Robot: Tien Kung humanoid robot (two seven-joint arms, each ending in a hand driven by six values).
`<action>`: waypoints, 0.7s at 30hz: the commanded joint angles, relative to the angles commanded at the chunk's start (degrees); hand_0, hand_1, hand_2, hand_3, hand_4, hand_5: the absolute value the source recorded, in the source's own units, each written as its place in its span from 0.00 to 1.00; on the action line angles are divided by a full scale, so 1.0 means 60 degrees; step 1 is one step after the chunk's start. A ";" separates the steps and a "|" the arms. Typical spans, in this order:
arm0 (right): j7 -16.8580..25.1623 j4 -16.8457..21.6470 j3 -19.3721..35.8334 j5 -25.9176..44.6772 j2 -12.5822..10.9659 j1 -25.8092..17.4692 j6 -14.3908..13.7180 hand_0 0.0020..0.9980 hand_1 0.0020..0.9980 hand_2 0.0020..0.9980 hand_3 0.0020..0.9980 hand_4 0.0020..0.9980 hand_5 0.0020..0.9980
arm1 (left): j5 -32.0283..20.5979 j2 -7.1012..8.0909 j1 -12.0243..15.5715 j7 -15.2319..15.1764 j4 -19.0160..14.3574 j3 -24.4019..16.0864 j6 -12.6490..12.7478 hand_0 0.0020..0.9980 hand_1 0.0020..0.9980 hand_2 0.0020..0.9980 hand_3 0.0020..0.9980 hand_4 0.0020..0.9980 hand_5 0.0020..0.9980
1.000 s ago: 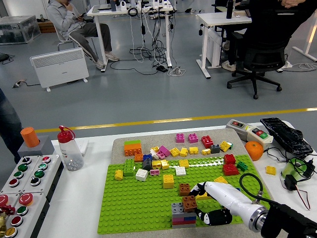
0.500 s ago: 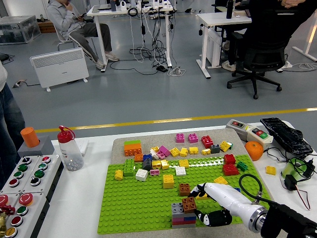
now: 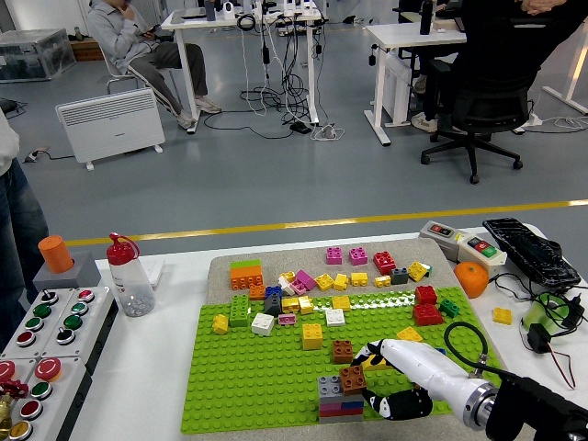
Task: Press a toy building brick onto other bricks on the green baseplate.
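White desk [image 3: 138, 367] is carrying the green baseplate [image 3: 248, 377], with an office floor and other workstations stretching out behind it. Near the plate's front edge, a brown brick [image 3: 353, 378] is sitting tilted on a grey-topped stack [image 3: 338, 401] with blue and red layers. The right hand [image 3: 386, 377] is reaching in from the lower right, its fingers [image 3: 371, 352] curling around that brown brick and gripping it. Another brown brick [image 3: 343, 350] is standing just behind. Loose yellow, pink and red bricks are lying farther back, an orange [image 3: 471, 277] is resting toward the right, and a bottle [image 3: 129, 276] is standing on the left.
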 joint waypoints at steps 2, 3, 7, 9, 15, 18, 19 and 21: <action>0.0010 -0.0001 0.0019 0.0010 -0.0001 -0.0005 0.0044 0.73 0.77 0.86 0.70 0.57 0.15 | -0.0001 -0.0001 0.0001 0.0000 0.0000 0.0001 0.0000 0.66 0.68 0.71 0.58 0.30 1.00; 0.0016 -0.0002 0.0027 0.0014 -0.0001 -0.0007 0.0061 0.73 0.77 0.86 0.70 0.57 0.15 | -0.0001 -0.0001 0.0001 0.0000 0.0000 0.0001 0.0000 0.66 0.68 0.71 0.58 0.30 1.00; 0.0054 -0.0003 0.0075 0.0032 0.0000 -0.0021 0.0123 0.73 0.77 0.86 0.70 0.57 0.15 | -0.0006 -0.0003 0.0002 0.0000 0.0000 0.0007 0.0001 0.66 0.68 0.71 0.58 0.30 1.00; 0.0068 -0.0001 0.0095 0.0035 0.0000 -0.0026 0.0130 0.74 0.78 0.90 0.71 0.59 0.16 | -0.0007 -0.0003 0.0002 0.0000 0.0000 0.0008 0.0002 0.66 0.68 0.71 0.58 0.30 1.00; 0.0097 -0.0003 0.0127 0.0028 0.0009 -0.0038 0.0066 0.74 0.78 0.92 0.73 0.60 0.17 | 0.0015 -0.0006 0.0005 0.0006 0.0000 -0.0007 0.0004 0.66 0.68 0.71 0.58 0.30 1.00; 0.0108 -0.0011 0.0123 0.0023 0.0021 -0.0040 -0.0006 0.74 0.78 0.92 0.73 0.60 0.17 | 0.0035 -0.0010 0.0013 0.0013 0.0000 -0.0019 0.0006 0.66 0.68 0.71 0.58 0.30 1.00; 0.0113 -0.0014 0.0120 0.0024 0.0026 -0.0040 -0.0027 0.74 0.78 0.92 0.73 0.60 0.17 | 0.0040 -0.0012 0.0017 0.0015 0.0000 -0.0022 0.0006 0.66 0.68 0.71 0.58 0.30 1.00; 0.0122 -0.0020 0.0113 0.0027 0.0035 -0.0042 -0.0059 0.74 0.78 0.92 0.74 0.61 0.18 | 0.0052 -0.0014 0.0024 0.0019 0.0000 -0.0027 0.0006 0.66 0.68 0.71 0.58 0.30 1.00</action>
